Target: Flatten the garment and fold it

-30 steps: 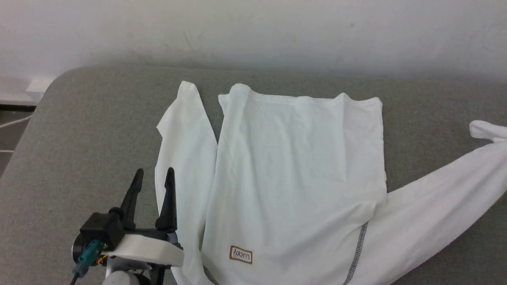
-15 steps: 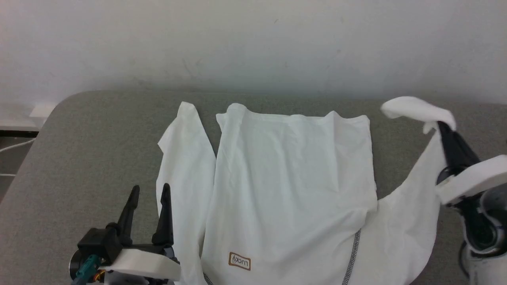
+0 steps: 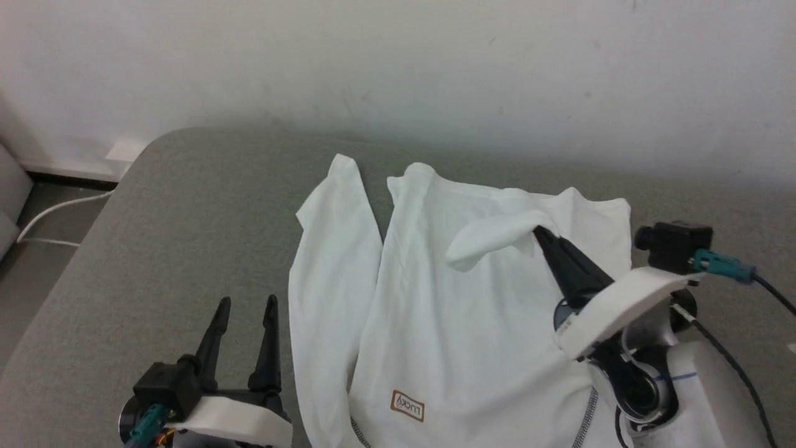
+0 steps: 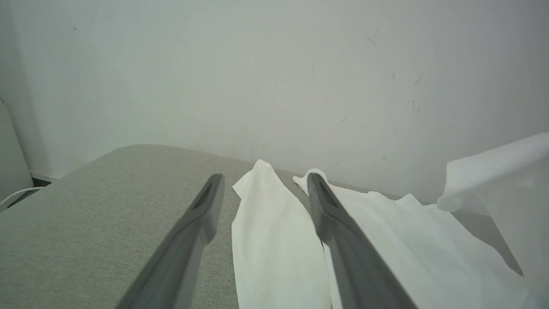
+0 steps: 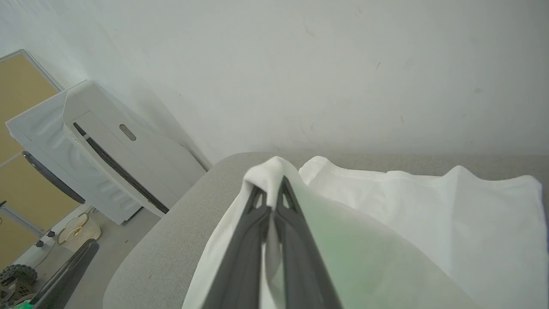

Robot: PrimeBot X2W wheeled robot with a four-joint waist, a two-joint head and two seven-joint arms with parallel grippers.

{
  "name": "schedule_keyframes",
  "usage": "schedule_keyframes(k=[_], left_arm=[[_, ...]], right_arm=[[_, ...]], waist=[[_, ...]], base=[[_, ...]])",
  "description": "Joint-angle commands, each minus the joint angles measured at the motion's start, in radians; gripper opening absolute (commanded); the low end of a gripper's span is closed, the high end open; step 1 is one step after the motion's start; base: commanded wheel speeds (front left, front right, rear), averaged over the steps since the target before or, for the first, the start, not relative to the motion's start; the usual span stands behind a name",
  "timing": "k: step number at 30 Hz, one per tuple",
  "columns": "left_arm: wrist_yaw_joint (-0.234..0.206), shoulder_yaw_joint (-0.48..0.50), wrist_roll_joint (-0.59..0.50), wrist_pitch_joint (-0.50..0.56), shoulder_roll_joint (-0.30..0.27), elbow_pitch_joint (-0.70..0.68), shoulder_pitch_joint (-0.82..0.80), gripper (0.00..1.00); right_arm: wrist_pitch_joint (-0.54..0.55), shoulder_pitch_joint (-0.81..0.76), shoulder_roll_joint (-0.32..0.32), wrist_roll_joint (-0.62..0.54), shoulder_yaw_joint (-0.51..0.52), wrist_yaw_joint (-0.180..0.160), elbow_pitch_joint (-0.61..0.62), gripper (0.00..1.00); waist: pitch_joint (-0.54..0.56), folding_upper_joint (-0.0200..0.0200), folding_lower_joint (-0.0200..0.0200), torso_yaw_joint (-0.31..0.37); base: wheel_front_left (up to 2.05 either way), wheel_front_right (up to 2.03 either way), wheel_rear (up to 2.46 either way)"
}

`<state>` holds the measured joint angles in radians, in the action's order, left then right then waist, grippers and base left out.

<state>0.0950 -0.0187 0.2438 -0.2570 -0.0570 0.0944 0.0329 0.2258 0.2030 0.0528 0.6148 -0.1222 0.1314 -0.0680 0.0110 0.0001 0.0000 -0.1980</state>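
Note:
The garment [image 3: 472, 330], a white long-sleeved shirt, lies spread on the grey padded surface [image 3: 186, 205], its brown-edged logo patch [image 3: 407, 406] on the chest. One sleeve [image 3: 329, 280] lies straight along its left side. My right gripper [image 3: 540, 231] is shut on the cuff end of the other sleeve and holds it lifted over the shirt's body; the right wrist view shows the cloth draped over the closed fingertips [image 5: 270, 193]. My left gripper [image 3: 247, 305] stands open and empty above the grey surface, just left of the flat sleeve [image 4: 274, 240].
A white wall runs right behind the grey surface's far edge. A white cable [image 3: 50, 214] lies on the floor at the left. The right wrist view shows a white appliance [image 5: 107, 159] and a wicker basket [image 5: 79, 231] beyond the surface's left end.
My right gripper has carried the sleeve from the far right, up and leftward, to over the shirt's body. The head camera has shifted. The left gripper stays open in place.

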Motion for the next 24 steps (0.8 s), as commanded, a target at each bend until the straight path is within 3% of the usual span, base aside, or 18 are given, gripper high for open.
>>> schedule_keyframes(k=[1,14,22,23,24], left_arm=[[0.003,-0.005,-0.007,-0.005,0.003,0.002,0.002,1.0],[-0.002,-0.041,0.006,-0.005,0.005,0.017,-0.018,1.0],[-0.009,-0.056,0.018,-0.005,0.006,0.04,-0.028,1.0],[-0.01,-0.056,0.019,-0.005,0.006,0.044,-0.028,1.0],[-0.01,-0.056,0.019,-0.005,0.006,0.048,-0.027,1.0]], right_arm=[[-0.035,0.043,-0.002,-0.032,-0.031,-0.001,-0.041,0.0],[-0.089,0.143,-0.002,-0.203,-0.281,-0.001,-0.366,0.0],[-0.066,0.144,-0.003,-0.198,-0.463,-0.001,-0.436,0.0],[-0.054,0.141,-0.003,-0.195,-0.483,-0.001,-0.447,0.11],[-0.039,0.142,-0.003,-0.201,-0.51,-0.001,-0.459,1.0]], waist=[[-0.01,-0.0001,0.0,-0.044],[-0.072,-0.0001,0.0,-0.135],[-0.083,-0.0001,0.0,-0.135],[-0.081,-0.0001,0.0,-0.131],[-0.078,-0.0001,0.0,-0.126]], base=[[0.0,0.0,0.0],[0.0,0.0,0.0],[0.0,0.0,0.0],[0.0,0.0,0.0],[0.0,0.0,0.0]])
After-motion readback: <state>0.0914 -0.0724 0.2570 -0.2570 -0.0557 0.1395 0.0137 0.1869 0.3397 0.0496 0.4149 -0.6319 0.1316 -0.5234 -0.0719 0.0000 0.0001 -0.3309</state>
